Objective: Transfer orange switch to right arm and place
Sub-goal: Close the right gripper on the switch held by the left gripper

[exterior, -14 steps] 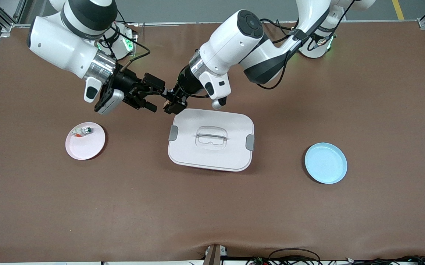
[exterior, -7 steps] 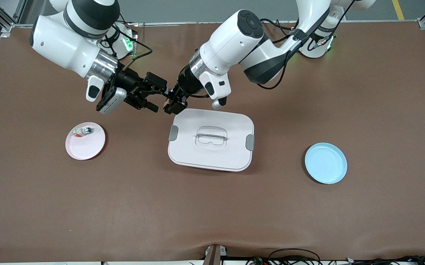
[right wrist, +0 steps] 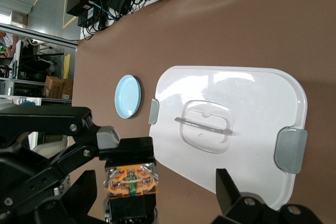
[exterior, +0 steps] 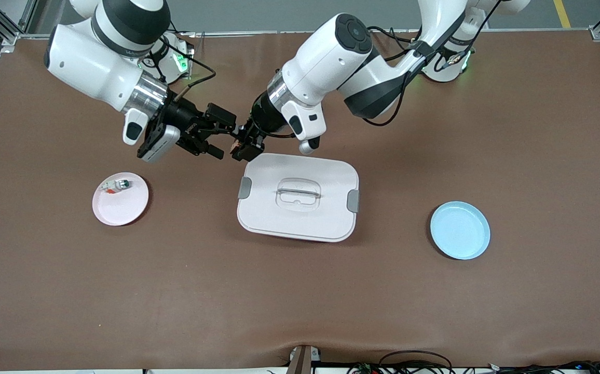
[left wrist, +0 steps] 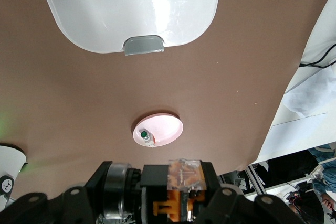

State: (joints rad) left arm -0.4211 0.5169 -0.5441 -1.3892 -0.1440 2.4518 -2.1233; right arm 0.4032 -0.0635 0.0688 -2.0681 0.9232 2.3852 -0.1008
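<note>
My left gripper (exterior: 242,145) is shut on the orange switch (exterior: 235,147), a small black body with an orange block (left wrist: 184,187). It hangs over the brown table beside a corner of the white lidded box (exterior: 298,197). My right gripper (exterior: 223,137) faces it, open, with one finger to each side of the switch (right wrist: 131,179) and a gap on both sides. In the right wrist view a right fingertip (right wrist: 229,188) stands well off the switch. The left gripper (left wrist: 184,205) shows only its dark lower parts in its own wrist view.
A pink plate (exterior: 120,199) lies toward the right arm's end and holds a tiny white-green part (exterior: 116,185). A blue plate (exterior: 460,230) lies toward the left arm's end. The box's lid has a handle (exterior: 298,193) and grey clips (exterior: 352,200).
My right gripper has crept closer to the left gripper and the switch. The left arm and the switch have stayed still.
</note>
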